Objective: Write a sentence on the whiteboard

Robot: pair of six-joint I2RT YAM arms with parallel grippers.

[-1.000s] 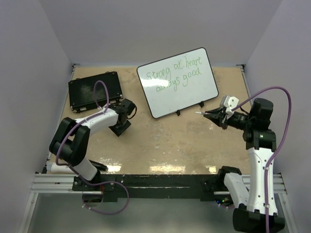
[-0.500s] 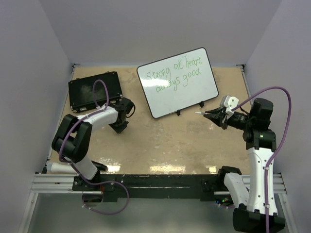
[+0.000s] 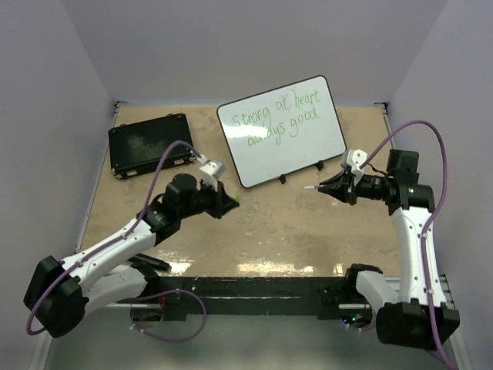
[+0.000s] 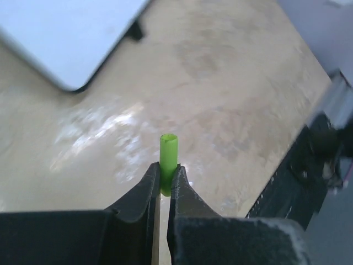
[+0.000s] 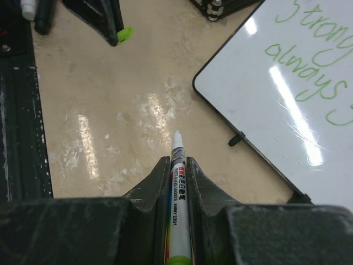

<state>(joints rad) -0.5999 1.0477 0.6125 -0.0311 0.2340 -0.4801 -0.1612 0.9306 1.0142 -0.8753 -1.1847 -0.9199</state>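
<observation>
Top external view: your left arm (image 3: pixel 115 247) runs in a long diagonal from its base at the near left, elbow low and far out to the left, forearm reaching up and right toward the middle of the tabletop (image 3: pixel 269 231). Its wrist points right and the left jaws end short of the near left corner of the whiteboard (image 3: pixel 308 150). The left wrist view shows those jaws pinched almost together on a small green cap (image 4: pixel 168 157), whose open end sticks out past the tips over bare tabletop. Your right arm (image 3: pixel 412 231) stands nearly upright from its base at the near right, bends at the top, and lays its forearm roughly level, pointing left. The right jaws are closed tight on a marker (image 5: pixel 177 187); the printed white barrel lies between them and the uncapped tip projects forward. In the top view that tip sits just off the whiteboard's near edge, apart from the board. The two sets of jaws face each other across the middle, well apart, and the right wrist view catches the green cap at its far edge. The whiteboard lies at the far centre of the tabletop, turned at an angle, with the sentence (image 3: pixel 276 116) in green across its upper half in two lines. A black case (image 3: pixel 150 144) lies flat at the far left, apart from the board.
</observation>
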